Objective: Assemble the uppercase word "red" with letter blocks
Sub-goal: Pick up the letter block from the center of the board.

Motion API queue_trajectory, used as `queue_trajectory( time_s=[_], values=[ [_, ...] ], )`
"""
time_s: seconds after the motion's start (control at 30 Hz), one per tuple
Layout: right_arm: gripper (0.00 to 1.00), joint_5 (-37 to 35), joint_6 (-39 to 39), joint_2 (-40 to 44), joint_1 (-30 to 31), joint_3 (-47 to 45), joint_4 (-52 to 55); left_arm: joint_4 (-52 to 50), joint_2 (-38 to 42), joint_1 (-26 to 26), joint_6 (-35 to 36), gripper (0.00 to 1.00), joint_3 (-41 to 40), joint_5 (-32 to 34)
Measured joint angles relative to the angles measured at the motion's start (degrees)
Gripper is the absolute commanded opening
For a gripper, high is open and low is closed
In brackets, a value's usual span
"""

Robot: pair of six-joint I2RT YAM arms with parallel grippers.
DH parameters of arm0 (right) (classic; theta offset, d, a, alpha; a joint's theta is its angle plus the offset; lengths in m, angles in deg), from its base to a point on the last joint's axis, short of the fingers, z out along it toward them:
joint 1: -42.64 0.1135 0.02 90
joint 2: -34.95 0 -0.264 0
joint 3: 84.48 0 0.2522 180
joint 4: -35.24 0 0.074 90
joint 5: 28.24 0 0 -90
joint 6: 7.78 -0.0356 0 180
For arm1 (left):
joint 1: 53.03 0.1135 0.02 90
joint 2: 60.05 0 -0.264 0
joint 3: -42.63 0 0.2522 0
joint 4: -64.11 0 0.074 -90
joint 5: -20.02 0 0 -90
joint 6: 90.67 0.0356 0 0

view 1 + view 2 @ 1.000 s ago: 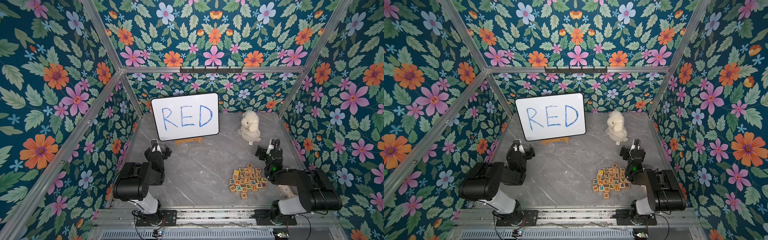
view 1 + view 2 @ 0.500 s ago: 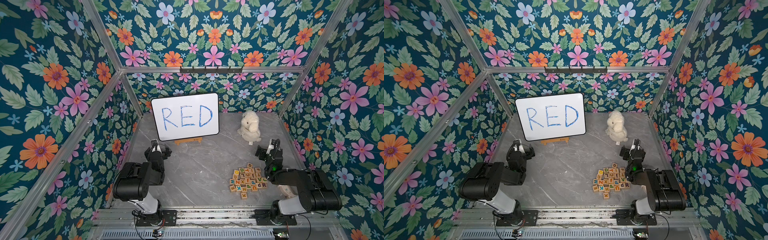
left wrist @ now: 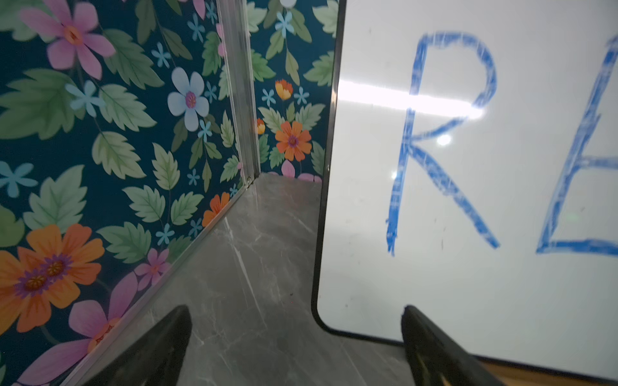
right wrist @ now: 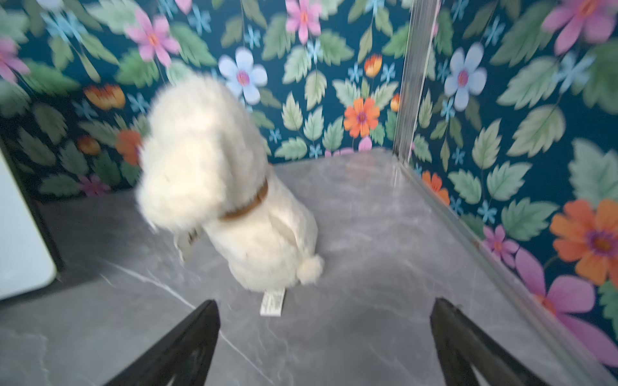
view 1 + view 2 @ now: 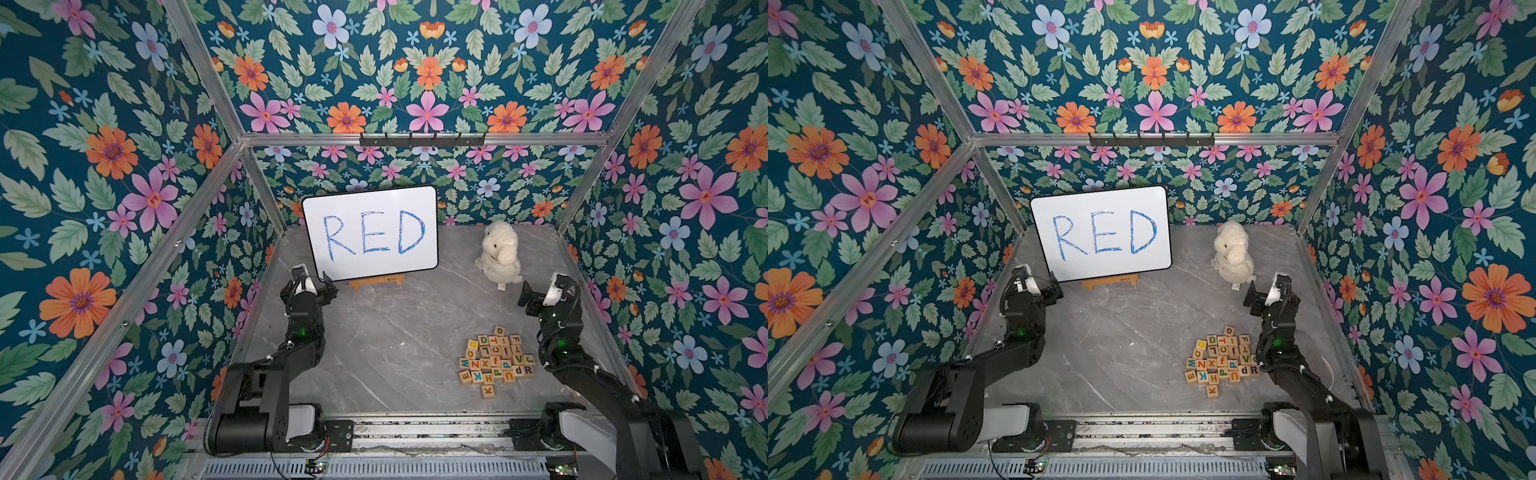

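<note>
My left pincer [image 3: 294, 310] stands wide with nothing between its two black fingers [image 3: 160, 344]. It is held over the grey marble-patterned tabletop [image 5: 395, 353], just in front of the lower left corner of the white rectangular whiteboard [image 5: 370, 232], which bears RED in blue marker and rests on a small wooden easel [image 5: 376, 281]. My right pincer [image 4: 324, 305] is spread just as wide and is empty. It points toward the fluffy white plush toy [image 5: 500, 253] sitting near the back right corner, though that wrist view is blurred. The letter blocks [image 5: 496, 361], small light-wood cubes with coloured letters, lie in one loose cluster on the tabletop toward the front. They are just beside my right arm [image 5: 582, 370] and well apart from both pincers. In both top views the cube with a green D [image 5: 483, 340] sits near the cluster's back, a little left of centre, the cube with a purple R [image 5: 528, 369] at its right edge, and the cube with a red E [image 5: 466, 376] at its near left corner. All three lie within the cluster, not yet lined up as the word.
</note>
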State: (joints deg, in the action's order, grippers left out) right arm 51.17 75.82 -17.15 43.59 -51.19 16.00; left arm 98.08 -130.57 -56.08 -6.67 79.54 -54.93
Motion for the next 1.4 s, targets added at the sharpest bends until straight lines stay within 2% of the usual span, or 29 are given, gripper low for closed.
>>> queue_trajectory(
  time_s=[0.17, 0.3, 0.43, 0.53, 0.57, 0.8, 0.93, 1.0, 1.1, 1.2, 1.4],
  values=[
    [0.99, -1.86, -8.61, 16.28, -0.48, 6.95, 22.86, -16.92, 10.32, 0.00, -11.08, 0.99, 4.98, -0.74],
    [0.99, -0.31, -12.76, 20.68, -0.63, 11.02, 36.98, -30.45, 16.24, 0.00, -19.89, 0.99, 9.68, 1.07],
    [0.99, 1.97, -14.71, 18.40, -0.68, 17.40, 48.52, -37.05, 20.26, 0.04, -24.59, 0.98, 9.27, 1.49],
    [0.99, 4.20, -16.55, 14.80, -0.63, 22.95, 56.70, -40.19, 21.77, 0.04, -27.23, 0.92, 9.27, -1.03],
    [0.95, 4.98, -17.55, 13.68, -0.63, 24.50, 59.36, -41.27, 22.05, 0.04, -27.91, 0.91, 9.73, -1.95],
    [0.95, 7.80, -22.36, 12.87, -0.66, 28.55, 74.75, -50.29, 20.96, 0.02, -29.62, 0.87, 16.81, -7.96],
    [0.93, 13.46, -25.11, 13.40, -0.66, 28.50, 79.43, -54.38, 17.86, 0.00, -28.94, 0.87, 20.61, -15.98],
    [0.97, 17.62, -26.40, 12.85, -0.66, 27.82, 81.33, -56.41, 16.13, -0.17, -28.09, 0.87, 22.58, -21.11],
    [0.97, 22.53, -26.38, 11.50, -0.63, 26.67, 84.15, -59.34, 14.51, -0.76, -27.15, 0.87, 24.72, -25.77],
    [0.97, 24.09, -26.47, 9.25, -0.63, 26.58, 86.97, -60.78, 14.47, -1.77, -27.02, 0.87, 24.50, -28.30],
    [0.97, 26.84, -28.26, 4.20, -0.63, 27.10, 90.88, -59.14, 14.71, -6.71, -28.35, 0.84, 18.88, -31.65]
  ],
)
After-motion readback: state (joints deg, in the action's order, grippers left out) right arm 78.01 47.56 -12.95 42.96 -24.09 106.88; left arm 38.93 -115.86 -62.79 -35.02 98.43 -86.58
